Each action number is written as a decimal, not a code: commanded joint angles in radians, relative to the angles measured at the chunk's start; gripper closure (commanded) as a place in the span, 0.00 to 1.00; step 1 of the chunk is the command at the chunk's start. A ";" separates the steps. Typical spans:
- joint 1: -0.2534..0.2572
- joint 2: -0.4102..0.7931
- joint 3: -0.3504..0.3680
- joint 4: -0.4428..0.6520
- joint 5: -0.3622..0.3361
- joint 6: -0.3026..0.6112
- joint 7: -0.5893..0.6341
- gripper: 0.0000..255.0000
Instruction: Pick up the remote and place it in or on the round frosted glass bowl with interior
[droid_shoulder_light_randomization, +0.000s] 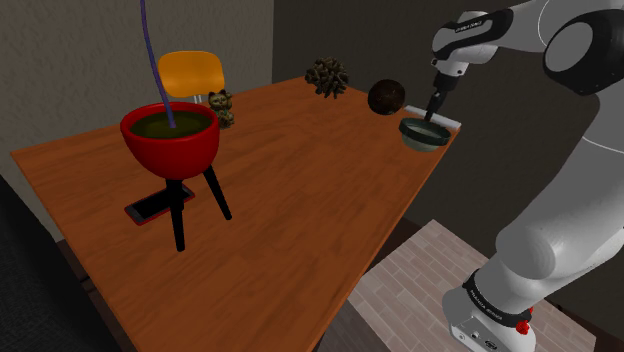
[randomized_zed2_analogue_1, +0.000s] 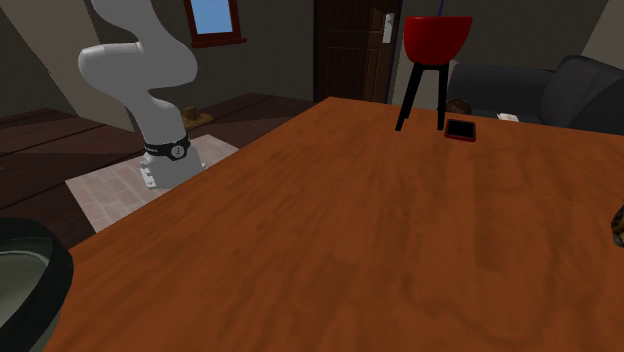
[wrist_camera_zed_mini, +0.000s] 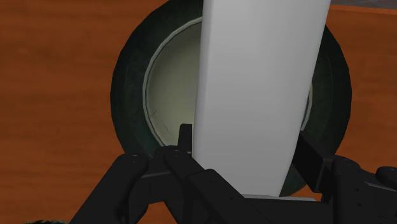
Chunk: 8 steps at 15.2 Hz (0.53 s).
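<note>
**— Why is the claw (wrist_camera_zed_mini: 248, 153) parked right over that bowl (wrist_camera_zed_mini: 133, 83)?**

— It has the remote (wrist_camera_zed_mini: 261, 83). That's the white slab, and both black fingers are clamped on its sides. It's gripped near one end, so the rest of it reaches out across the bowl's pale inside, lined up to drop between the dark rims.

**— Is it in, then?**

— Not released, I'd say. Whether its far end touches the bowl, I can't tell.

**— And why so close to the bench (droid_shoulder_light_randomization: 300, 200) edge?**

— That's where the bowl sits, near the arm's side. It's an easy reach, but a crooked drop could tip the remote off the rim.
</note>
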 joint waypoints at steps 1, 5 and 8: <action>0.000 0.006 0.001 -0.017 0.003 0.023 -0.001 1.00; -0.001 0.020 0.002 -0.053 0.009 0.073 -0.005 1.00; -0.001 0.023 0.002 -0.059 0.010 0.082 -0.006 1.00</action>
